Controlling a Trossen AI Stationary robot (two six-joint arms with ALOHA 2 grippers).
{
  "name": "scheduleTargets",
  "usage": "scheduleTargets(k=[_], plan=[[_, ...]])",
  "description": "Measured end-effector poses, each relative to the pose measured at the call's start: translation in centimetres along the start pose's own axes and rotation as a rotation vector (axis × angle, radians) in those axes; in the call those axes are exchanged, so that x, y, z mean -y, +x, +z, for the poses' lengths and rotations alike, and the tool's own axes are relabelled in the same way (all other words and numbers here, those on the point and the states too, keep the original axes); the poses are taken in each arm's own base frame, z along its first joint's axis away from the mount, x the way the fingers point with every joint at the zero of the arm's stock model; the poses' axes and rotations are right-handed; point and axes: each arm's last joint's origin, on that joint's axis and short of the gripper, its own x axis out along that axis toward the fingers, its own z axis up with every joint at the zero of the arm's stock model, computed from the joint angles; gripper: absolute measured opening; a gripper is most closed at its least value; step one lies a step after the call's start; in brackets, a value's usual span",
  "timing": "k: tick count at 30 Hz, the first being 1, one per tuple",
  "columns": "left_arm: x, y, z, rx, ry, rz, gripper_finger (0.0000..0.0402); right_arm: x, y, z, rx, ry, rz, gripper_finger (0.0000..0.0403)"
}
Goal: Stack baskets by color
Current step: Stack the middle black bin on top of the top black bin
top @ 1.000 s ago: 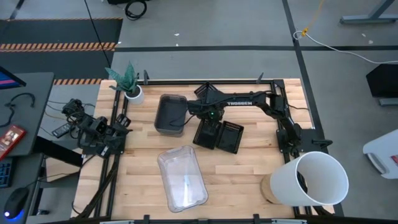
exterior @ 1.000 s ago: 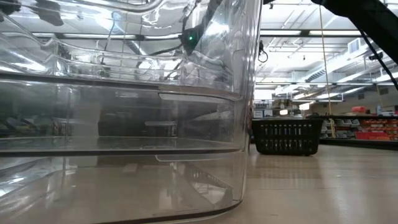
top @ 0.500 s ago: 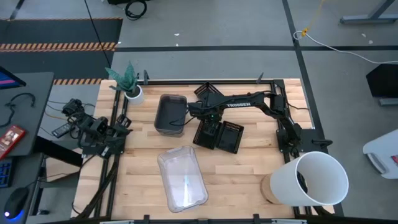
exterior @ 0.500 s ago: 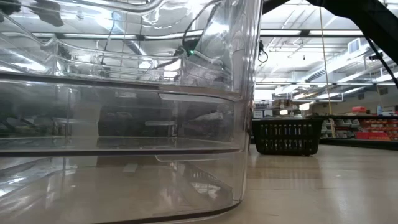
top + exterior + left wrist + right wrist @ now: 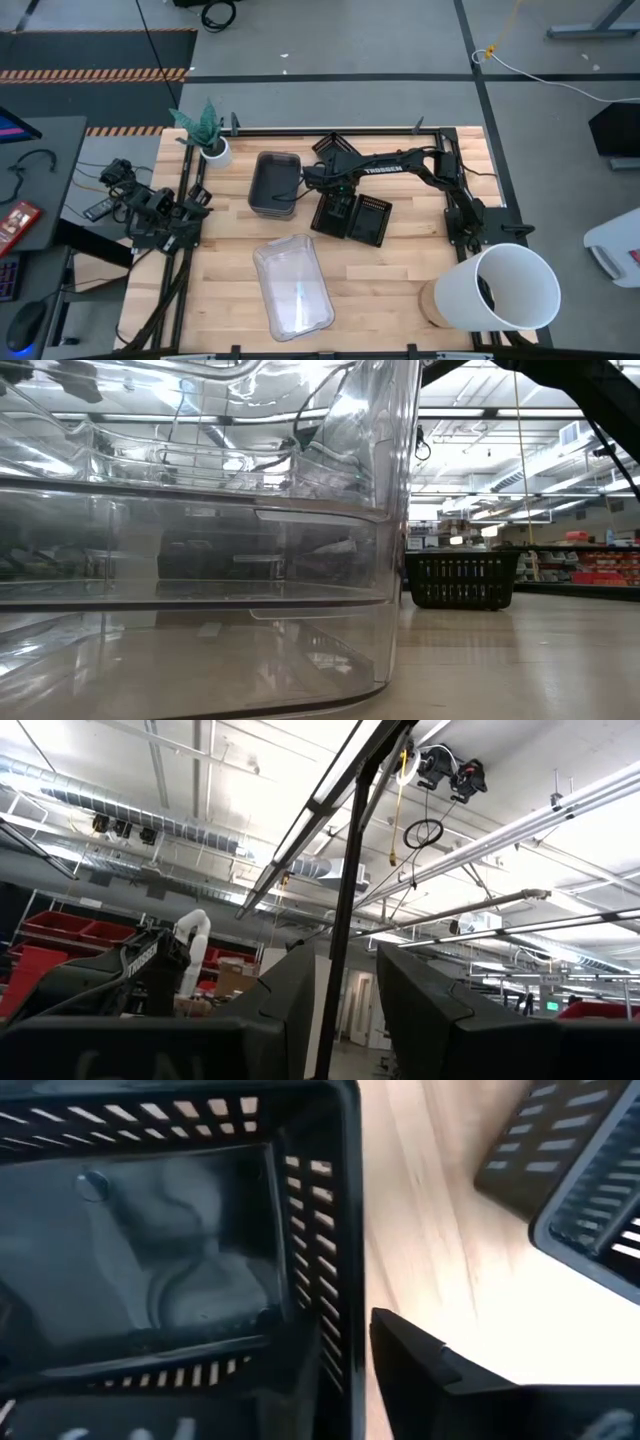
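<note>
Two black slotted trays lie side by side mid-table, the left one (image 5: pixel 332 215) and the right one (image 5: pixel 368 220). My right gripper (image 5: pixel 335 200) points down over the left tray. In the right wrist view it (image 5: pixel 350 1340) stands astride that tray's short back wall (image 5: pixel 340 1260), which faces a third tray (image 5: pixel 570 1180) behind it. One finger (image 5: pixel 440 1370) is outside over the wood; the other is lost in the dark inside. The dark-grey basket (image 5: pixel 273 183) lies left of the trays and the clear basket (image 5: pixel 292 285) nearer the front edge. My left gripper (image 5: pixel 345 1020) waits mostly shut at the table's left edge, pointing up. My right gripper comes from above with its fingers on either side of the left tray's short back wall (image 5: pixel 345 1320). The outer finger stands right beside the wall. Whether either finger touches it, I cannot tell. The tray rests flat on the table.
A big white bucket (image 5: pixel 505 290) stands at the near right corner and a small potted plant (image 5: pixel 213 150) at the far left. In the low view the clear basket (image 5: pixel 200 560) fills the left half and a black tray (image 5: pixel 462 580) shows beyond it.
My right gripper has come down onto the left black tray, tipping a little as it sank. The trays and the other baskets have stayed where they were.
</note>
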Motion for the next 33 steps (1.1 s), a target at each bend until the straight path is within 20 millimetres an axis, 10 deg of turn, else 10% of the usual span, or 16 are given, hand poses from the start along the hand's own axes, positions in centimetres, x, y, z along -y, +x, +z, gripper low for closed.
scheduleTargets(k=[10,33], plan=[[0.0,0.0,0.0,0.001,0.0,0.0,0.0117,-0.1,-0.4,0.1,-0.009,-0.031,0.052,0.0016],[0.0,0.0,0.0,0.0,0.0,0.001,0.0117,7.2,-10.9,1.9,0.118,-0.204,-0.075,0.0014]])
